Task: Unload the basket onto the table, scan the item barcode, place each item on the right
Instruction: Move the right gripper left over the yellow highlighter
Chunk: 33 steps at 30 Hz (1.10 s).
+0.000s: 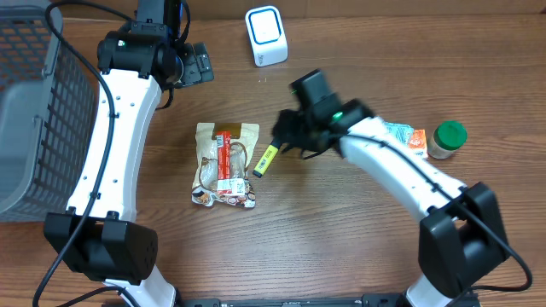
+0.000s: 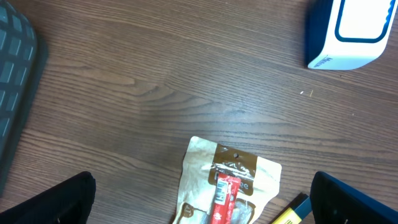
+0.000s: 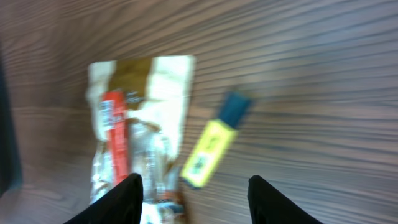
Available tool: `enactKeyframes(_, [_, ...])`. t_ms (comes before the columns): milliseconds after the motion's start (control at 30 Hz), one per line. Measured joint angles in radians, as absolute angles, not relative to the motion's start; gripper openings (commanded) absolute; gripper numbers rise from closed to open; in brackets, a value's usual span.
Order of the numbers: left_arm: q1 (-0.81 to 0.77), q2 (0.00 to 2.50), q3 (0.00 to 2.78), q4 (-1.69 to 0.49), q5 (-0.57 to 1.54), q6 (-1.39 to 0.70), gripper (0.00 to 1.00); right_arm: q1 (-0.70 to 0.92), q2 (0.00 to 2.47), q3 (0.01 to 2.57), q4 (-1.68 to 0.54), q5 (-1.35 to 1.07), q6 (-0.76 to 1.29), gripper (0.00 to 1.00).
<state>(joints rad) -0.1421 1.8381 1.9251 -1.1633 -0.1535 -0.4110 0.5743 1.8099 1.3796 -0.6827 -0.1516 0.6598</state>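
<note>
The right claw is hovering over the middle of the table with its jaws standing partly apart. In the right wrist view its two dark fingers are showing at the bottom edge, and nothing is sitting between them or touching them. Just ahead of that gap, a yellow plastic highlighter with a dark blue cap is lying flat on the brown wood-grain table, slanting towards the upper right of the frame. It is lying just beside the right edge of a clear and tan snack packet with a red label.

The left claw is hanging in the upper left of the overhead frame with its jaws spread wide, holding nothing. A white box-shaped scanner with a blue-rimmed face is standing at the top centre, well apart from the highlighter.

The right wrist picture is blurring, so no print on the highlighter or packet is reading clearly. The left wrist view is cutting off the scanner, the packet's lower half and most of the highlighter. A grey mesh plastic basket is running off the left edge. At the right, the arm is covering part of a pale blue and white packet beside a small green-lidded jar.
</note>
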Motion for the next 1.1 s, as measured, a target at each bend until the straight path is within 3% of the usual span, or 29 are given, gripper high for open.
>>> enactKeyframes(100, [-0.142,1.838,1.925,-1.163,-0.154,-0.411,1.0,0.651,1.81,1.37,-0.631,-0.089,0.717,0.41])
enactKeyframes(167, [-0.142,1.838,1.925,-1.163,-0.154,-0.411,1.0,0.698,1.81,1.355,-0.612,-0.016,0.764,0.38])
enactKeyframes(500, [-0.142,1.838,1.925,-1.163,-0.154,-0.411,1.0,0.804,1.835,1.313,-0.469,0.321,0.917,0.43])
enactKeyframes(1100, [-0.142,1.838,1.925,-1.163,-0.154,-0.411,1.0,0.765,2.001,1.312,-0.479,0.374,0.94,0.46])
